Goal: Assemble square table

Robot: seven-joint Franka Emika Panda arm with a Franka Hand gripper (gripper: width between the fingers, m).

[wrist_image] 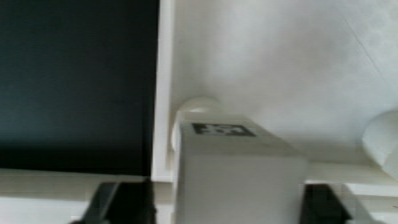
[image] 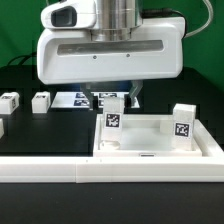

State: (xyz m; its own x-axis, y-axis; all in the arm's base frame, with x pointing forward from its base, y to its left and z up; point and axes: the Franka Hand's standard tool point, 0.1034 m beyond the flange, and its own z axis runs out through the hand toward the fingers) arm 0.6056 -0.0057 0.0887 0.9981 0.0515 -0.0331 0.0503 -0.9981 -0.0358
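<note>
A long white rail [image: 50, 168] ran along the near edge of the black board [image: 45, 128]; the marker board [image: 66, 99] lay flat at its far side, before a green backdrop [image: 12, 30].

No letters, numbers or brand names can be read anywhere. The only signs are square black-and-white marker tags. In the exterior view one tag stands on the front face of the middle leg [image: 113, 121], and another on the front face of the second leg [image: 183, 127] toward the exterior view's right. The two small legs [image: 41, 101] on the dark table show dark patches too small to make out. The marker board [image: 68, 99] carries tags, partly hidden. In the wrist view the middle leg [wrist_image: 228, 160] shows one blurred tag.
</note>
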